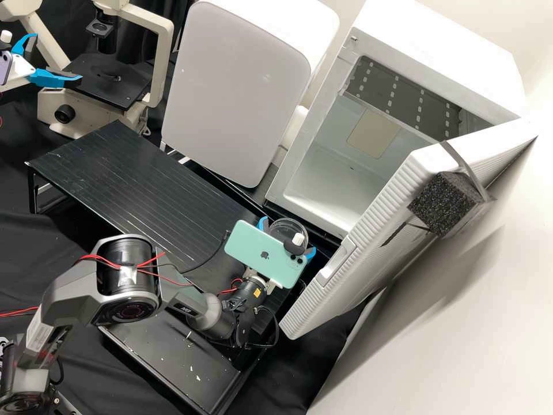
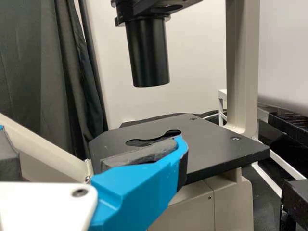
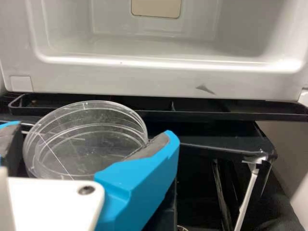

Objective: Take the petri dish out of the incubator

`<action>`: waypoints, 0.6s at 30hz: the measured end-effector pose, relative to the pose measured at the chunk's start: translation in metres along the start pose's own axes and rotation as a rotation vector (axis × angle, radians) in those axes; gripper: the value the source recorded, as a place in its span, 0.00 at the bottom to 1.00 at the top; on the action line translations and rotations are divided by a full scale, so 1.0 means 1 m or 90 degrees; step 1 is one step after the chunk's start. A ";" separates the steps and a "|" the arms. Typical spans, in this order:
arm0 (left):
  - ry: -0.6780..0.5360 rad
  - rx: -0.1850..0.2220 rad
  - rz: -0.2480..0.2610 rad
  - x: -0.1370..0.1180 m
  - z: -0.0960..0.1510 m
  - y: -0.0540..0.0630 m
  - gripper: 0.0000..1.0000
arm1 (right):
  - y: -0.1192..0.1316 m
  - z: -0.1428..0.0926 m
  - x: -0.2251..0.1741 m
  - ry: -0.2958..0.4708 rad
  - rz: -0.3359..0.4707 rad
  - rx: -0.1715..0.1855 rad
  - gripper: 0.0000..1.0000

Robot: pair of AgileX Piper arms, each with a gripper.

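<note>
The clear round petri dish (image 1: 290, 226) is held outside the incubator (image 1: 426, 43), in front of its opening, over the black bench's edge. My right gripper (image 1: 287, 237) is shut on it, partly hidden behind the phone on that wrist. In the right wrist view the dish (image 3: 89, 144) sits between both blue fingers of my right gripper (image 3: 94, 132), the grey pads at its sides. At the upper left, beside the microscope, my left gripper (image 1: 56, 58) is open and holds nothing; in its wrist view the left gripper (image 2: 91, 134) stands before the microscope stage.
The incubator's white door (image 1: 368, 248) hangs wide open, close beside my right gripper, with a black foam block (image 1: 442, 203) on it. A closed white box (image 1: 236, 86) stands left of the incubator. A ribbed black platform (image 1: 127, 178) lies between microscope (image 1: 109, 80) and right arm.
</note>
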 end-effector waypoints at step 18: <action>0.000 0.000 0.000 0.000 0.000 0.000 1.00 | 0.005 0.004 -0.016 0.017 0.022 0.008 1.00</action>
